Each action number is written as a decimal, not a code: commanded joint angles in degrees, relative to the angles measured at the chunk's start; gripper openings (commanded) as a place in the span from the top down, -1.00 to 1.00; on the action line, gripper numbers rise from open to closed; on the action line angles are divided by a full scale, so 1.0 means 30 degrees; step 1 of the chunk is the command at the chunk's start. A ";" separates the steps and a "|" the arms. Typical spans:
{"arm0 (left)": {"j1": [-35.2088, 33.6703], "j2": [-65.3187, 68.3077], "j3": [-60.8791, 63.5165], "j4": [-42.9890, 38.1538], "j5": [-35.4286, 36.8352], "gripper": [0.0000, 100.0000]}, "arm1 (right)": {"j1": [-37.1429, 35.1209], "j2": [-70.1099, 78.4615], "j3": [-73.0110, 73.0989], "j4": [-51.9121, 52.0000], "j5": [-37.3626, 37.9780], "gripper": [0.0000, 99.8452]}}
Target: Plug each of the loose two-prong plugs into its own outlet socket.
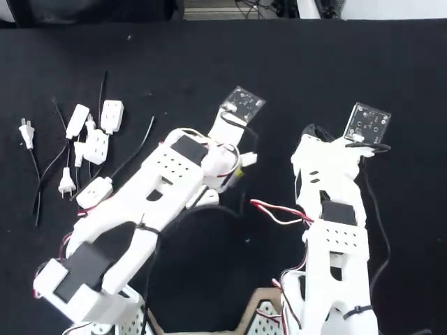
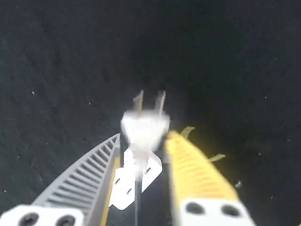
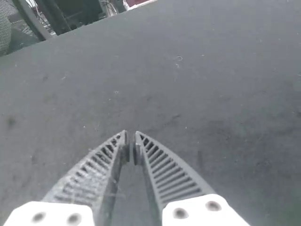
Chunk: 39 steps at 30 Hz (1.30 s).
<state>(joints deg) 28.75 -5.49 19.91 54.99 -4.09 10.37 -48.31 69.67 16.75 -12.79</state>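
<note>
Plug sits clamped in the left gripper over the black cloth near mid-table, well apart from the sockets clustered at the far left beside the loose plugs. To do this step well, I judge the arm should carry it leftward, square the prongs to one socket's slots, then press straight along the plug's axis without twisting. The fingers hold only the body's sides, so a hard push could make it slip. Its long axis runs out between the fingers, prongs leading away from the wrist, cord trailing toward it. Farther right, the right gripper is pressed closed on nothing, above bare cloth.
</note>
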 commanded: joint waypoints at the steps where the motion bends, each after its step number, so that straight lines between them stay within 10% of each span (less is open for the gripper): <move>1: 0.0132 0.0088 -0.0454 0.0000 0.0205 0.56 | 0.0322 -0.0513 -0.0103 -0.0527 -0.0264 0.98; 13: -0.6579 -0.1114 -0.2388 0.4864 -0.1846 0.60 | -0.1348 -0.0513 0.0337 -0.0381 -0.0234 0.98; 21: -0.9568 -0.1026 0.3443 -0.0733 0.1084 0.60 | -0.7883 -0.0484 0.1773 -0.0527 -0.0264 0.96; 28: -0.9744 -0.1026 0.7604 -0.6271 0.4484 0.60 | -0.9055 0.3355 0.1158 -0.2608 -0.2286 0.59; 39: -0.9802 -0.1026 0.8923 -0.8029 0.5538 0.60 | -1.0462 1.3201 -0.4088 -0.3516 -0.6125 0.57</move>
<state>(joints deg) 0.00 -6.64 47.16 31.69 11.47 -20.40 -12.97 63.60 7.60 -29.14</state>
